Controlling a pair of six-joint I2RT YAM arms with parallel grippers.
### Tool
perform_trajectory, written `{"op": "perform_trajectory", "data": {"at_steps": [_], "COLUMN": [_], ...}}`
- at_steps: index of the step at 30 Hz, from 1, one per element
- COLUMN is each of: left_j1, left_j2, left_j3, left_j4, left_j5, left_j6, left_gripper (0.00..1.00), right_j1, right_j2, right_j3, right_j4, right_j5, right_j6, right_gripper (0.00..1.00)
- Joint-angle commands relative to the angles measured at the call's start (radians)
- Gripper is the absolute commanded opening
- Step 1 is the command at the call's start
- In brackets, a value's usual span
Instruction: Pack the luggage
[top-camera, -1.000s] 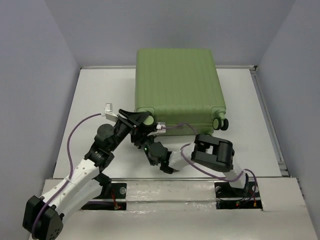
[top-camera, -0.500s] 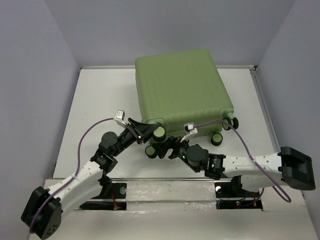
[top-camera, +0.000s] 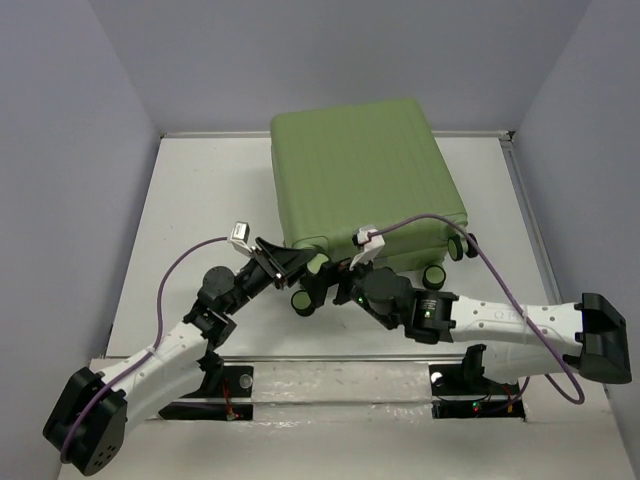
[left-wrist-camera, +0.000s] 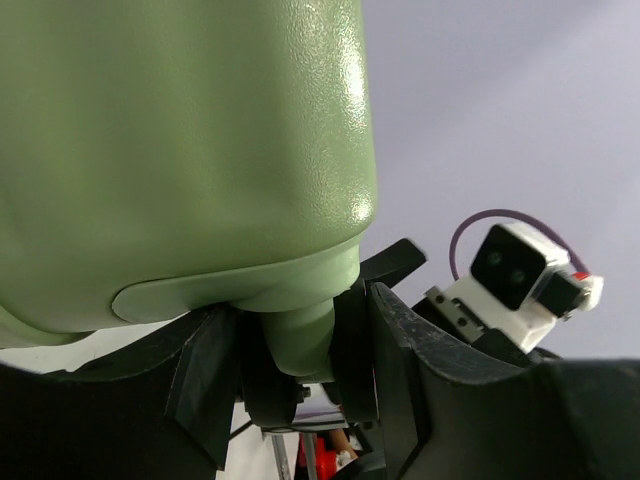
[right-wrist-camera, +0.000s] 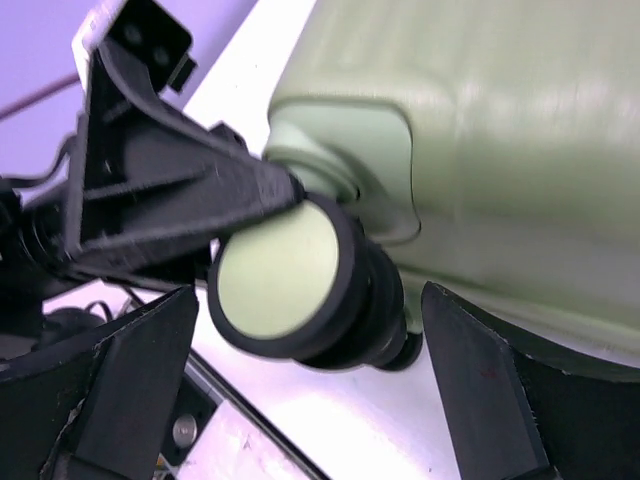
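Observation:
The light-green ribbed luggage (top-camera: 360, 175) lies closed at the middle back, its wheeled end facing me. My left gripper (top-camera: 291, 266) is shut on its near-left wheel (top-camera: 317, 265). In the left wrist view the black fingers (left-wrist-camera: 400, 370) clamp both sides of the green caster stem (left-wrist-camera: 300, 335) under the shell (left-wrist-camera: 180, 150). My right gripper (top-camera: 320, 287) is open, just right of the left one. In the right wrist view its fingers (right-wrist-camera: 130, 385) stand wide apart around a black wheel with a green hub (right-wrist-camera: 285, 275), not touching it. The lining is hidden.
The near-right wheels (top-camera: 435, 276) stick out beside the right arm's purple cable (top-camera: 500, 285). Grey walls close in the white table (top-camera: 190, 200) at the back and sides. A raised rail (top-camera: 535, 240) runs along the right. The left gripper fills the right wrist view's upper left (right-wrist-camera: 160, 200).
The right arm has unfolded and its gripper has moved right and up at the near-left wheels, beside the left gripper. The luggage's near end has shifted and tipped a little. The left gripper keeps its hold.

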Motion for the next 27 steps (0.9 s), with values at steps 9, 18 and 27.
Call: {"op": "perform_trajectory", "data": {"at_steps": [9, 18, 27], "left_j1": [-0.006, -0.003, 0.009], "left_j2": [-0.004, -0.056, -0.480], "left_j3": [-0.009, 0.002, 0.195], "left_j4": [0.163, 0.026, -0.936], "left_j5": [0.100, 0.118, -0.402], "left_j6": [0.030, 0.125, 0.552], "left_gripper": [0.19, 0.22, 0.43], "right_j1": [-0.040, -0.049, -0.049], "right_j2": [0.171, 0.188, 0.119], "right_j3": [0.231, 0.228, 0.193], "right_j4": [-0.006, 0.029, 0.037], "right_j5": [0.041, 0.178, 0.150], "right_j6": [-0.174, -0.141, -0.186], "right_gripper": [0.85, 0.17, 0.07]}}
